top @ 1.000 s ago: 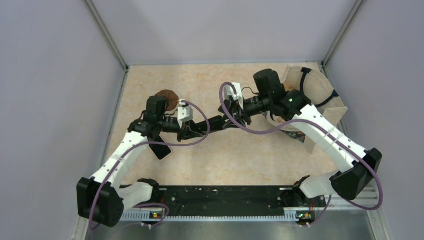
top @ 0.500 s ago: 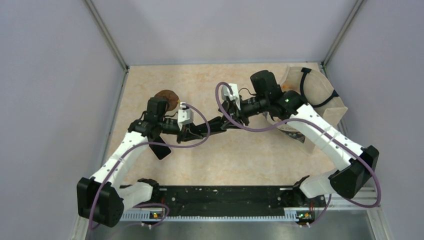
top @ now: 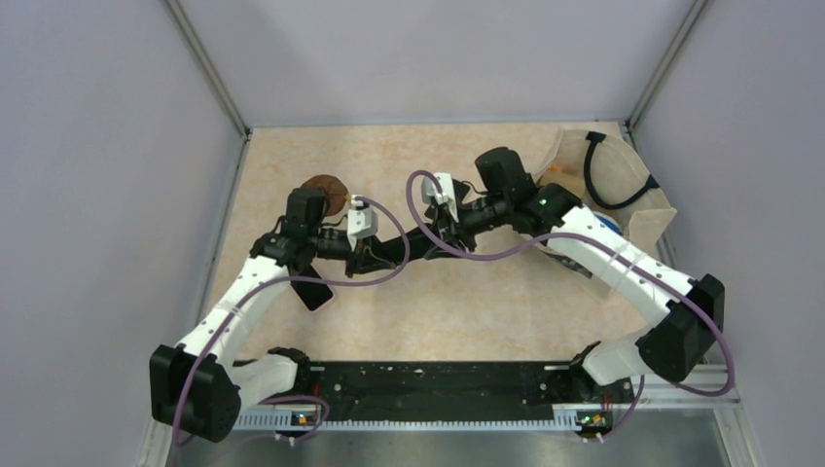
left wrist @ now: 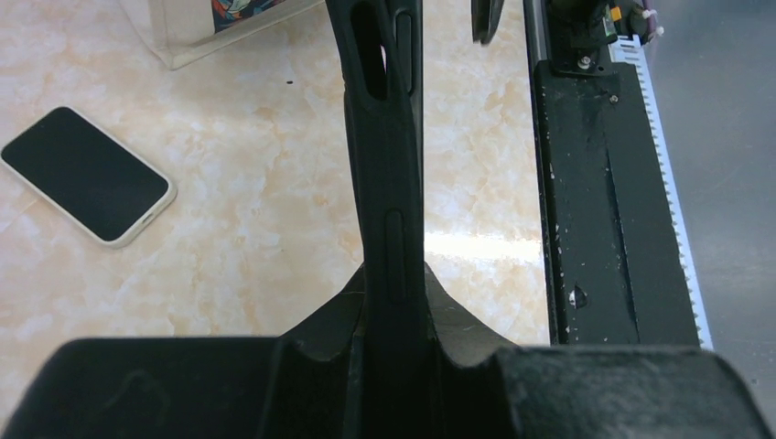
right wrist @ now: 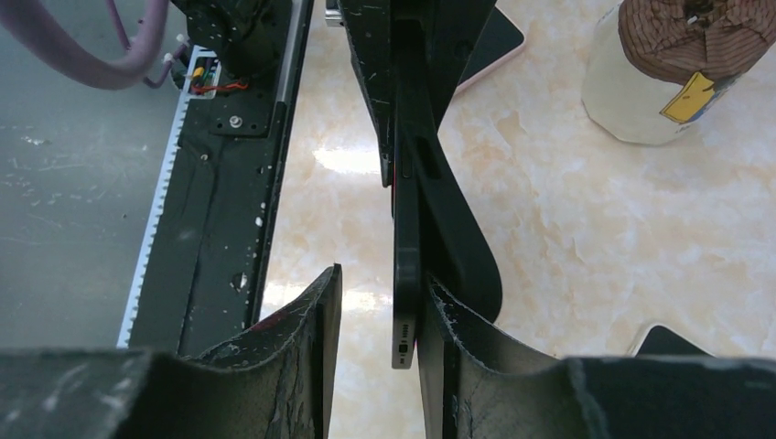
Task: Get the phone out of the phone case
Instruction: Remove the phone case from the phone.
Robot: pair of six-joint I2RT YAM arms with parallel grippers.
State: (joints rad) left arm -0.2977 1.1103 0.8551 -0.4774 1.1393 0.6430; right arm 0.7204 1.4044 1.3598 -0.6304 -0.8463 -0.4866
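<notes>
**Bendy case, hard phone: pull them apart gently**

The phone case [left wrist: 386, 183] and the phone [right wrist: 405, 274] are up in the air, off the counter [top: 467, 302]. In the top view they are a little to the right of the brown-topped jar [top: 324, 191].

Your left fingers [left wrist: 316, 334] are squeezed shut on one end of the case. Your right fingers [right wrist: 307, 315] are partly open around the other end. The phone leans on one finger and there is a gap on the other side, so they are not pinching it.

The case looks soft and rubbery. It will likely bend and stretch, so hold it by its rim, as your left fingers do. The phone looks flat, hard and smooth. It may slip, and it could crack if it falls. Pinch it on its two flat faces, near the bare end.

The case is black and thin, with long holes in its side for buttons. At the right end it curves away from the phone. The phone is a dark, thin slab.
</notes>
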